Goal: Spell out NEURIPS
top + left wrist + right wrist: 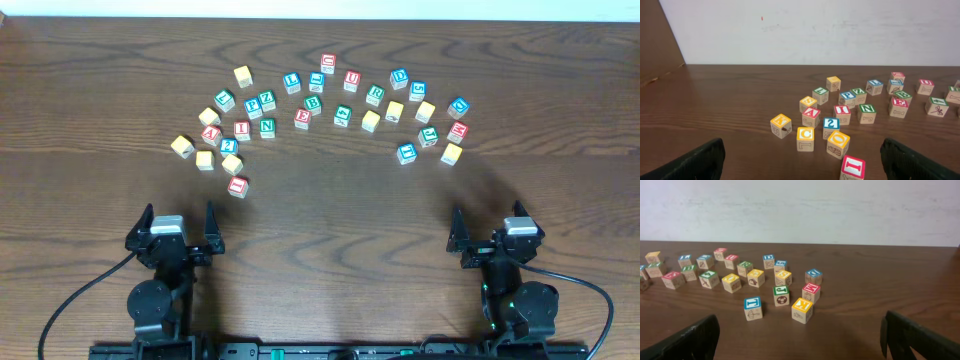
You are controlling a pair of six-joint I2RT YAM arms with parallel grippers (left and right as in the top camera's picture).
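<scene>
Several wooden letter blocks lie in a loose arc across the far half of the table. Among them are a green N point(267, 127), a red E point(302, 118), a red U point(352, 80) and a red I point(238, 185). In the left wrist view the red I point(852, 167) is nearest, with the green N point(866, 111) and red E point(899, 105) farther back. My left gripper point(178, 218) point(807, 170) is open and empty, just short of the red I. My right gripper point(487, 225) point(802, 345) is open and empty, well short of the blocks.
Yellow C point(805, 136) and yellow O point(838, 141) blocks sit just beyond the left gripper. A blue T point(753, 307) and a yellow K point(802, 309) are the blocks closest to the right gripper. A pale wall stands behind the table.
</scene>
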